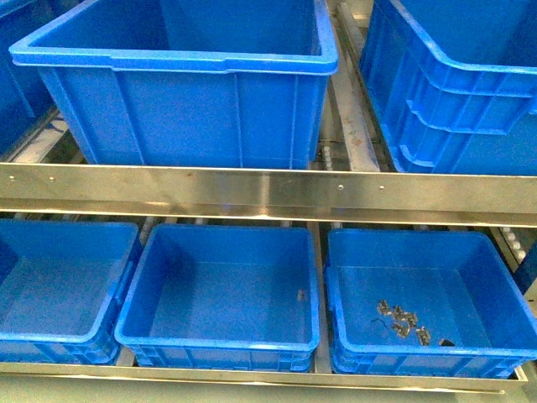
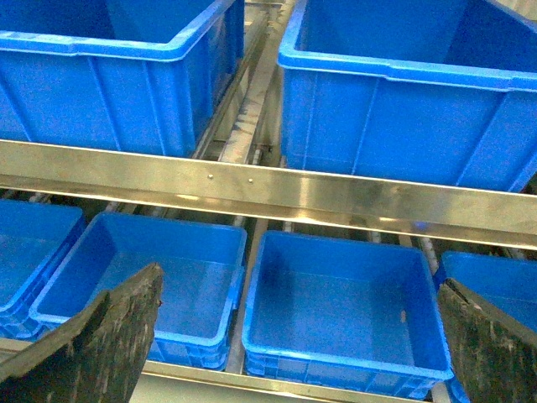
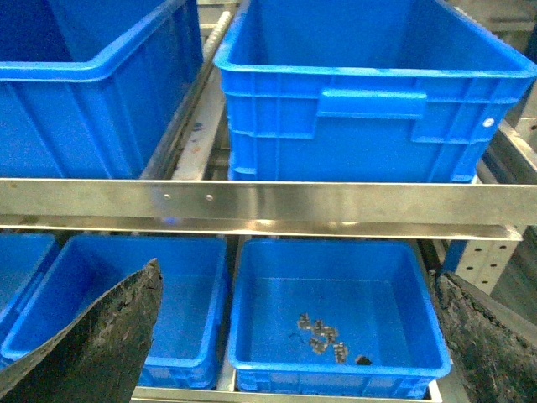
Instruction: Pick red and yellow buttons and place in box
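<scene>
Front camera: mounted between the arms, tilted down. The long polished steel rail [image 1: 268, 189] crosses mid-frame, with a large blue plastic crate [image 1: 185, 109] above it and smaller crates below.

Left wrist camera: at much the same range, looking out past the parted left gripper [image 2: 299, 277] onto the small middle blue crate [image 2: 336, 311], which is also central in the front view.

Right wrist camera: likewise, looking past the parted right gripper [image 3: 298, 270] onto the small right-hand blue crate [image 3: 331, 245] holding grey metal bits [image 3: 323, 336]. The front view shows this crate at lower right.
</scene>
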Controlling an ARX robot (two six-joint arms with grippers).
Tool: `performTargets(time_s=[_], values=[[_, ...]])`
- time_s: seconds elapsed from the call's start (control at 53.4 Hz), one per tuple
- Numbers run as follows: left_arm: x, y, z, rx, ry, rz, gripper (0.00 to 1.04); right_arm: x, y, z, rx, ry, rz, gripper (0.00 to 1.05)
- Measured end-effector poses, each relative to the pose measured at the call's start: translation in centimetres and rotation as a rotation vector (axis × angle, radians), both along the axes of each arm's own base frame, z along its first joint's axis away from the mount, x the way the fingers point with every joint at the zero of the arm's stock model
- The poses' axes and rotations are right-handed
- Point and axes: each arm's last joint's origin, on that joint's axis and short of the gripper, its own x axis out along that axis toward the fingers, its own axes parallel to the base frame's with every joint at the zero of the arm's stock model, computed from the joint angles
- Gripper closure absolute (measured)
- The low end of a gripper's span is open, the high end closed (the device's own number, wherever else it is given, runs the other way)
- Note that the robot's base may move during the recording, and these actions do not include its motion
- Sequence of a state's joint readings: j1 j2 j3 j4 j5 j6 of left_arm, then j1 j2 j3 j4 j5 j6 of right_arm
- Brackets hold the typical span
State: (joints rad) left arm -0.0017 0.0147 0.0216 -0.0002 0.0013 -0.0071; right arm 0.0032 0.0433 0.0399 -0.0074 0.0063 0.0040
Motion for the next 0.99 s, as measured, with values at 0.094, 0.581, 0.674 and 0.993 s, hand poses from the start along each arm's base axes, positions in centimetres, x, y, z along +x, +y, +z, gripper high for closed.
performTargets(time_s=[0.094, 0.581, 0.674, 0.993], values=[[0.0, 0.0, 0.0, 0.0, 0.0, 0.0, 0.08, 0.0, 0.01, 0.0, 0.0, 0.0, 0.003, 0.07], [0.0, 0.0, -0.01, 0.0, 0.001, 0.001, 0.08, -0.01, 0.01, 0.02, 0.0, -0.003, 0.004, 0.07], [0.0, 0.0, 0.0, 0.001, 0.0, 0.001, 0.08, -0.01, 0.01, 0.01, 0.0, -0.002, 0.004, 0.07], [0.0, 0.02, 0.0, 0.0, 0.0, 0.008, 0.08, -0.02, 0.02, 0.02, -0.001, -0.003, 0.011, 0.07]])
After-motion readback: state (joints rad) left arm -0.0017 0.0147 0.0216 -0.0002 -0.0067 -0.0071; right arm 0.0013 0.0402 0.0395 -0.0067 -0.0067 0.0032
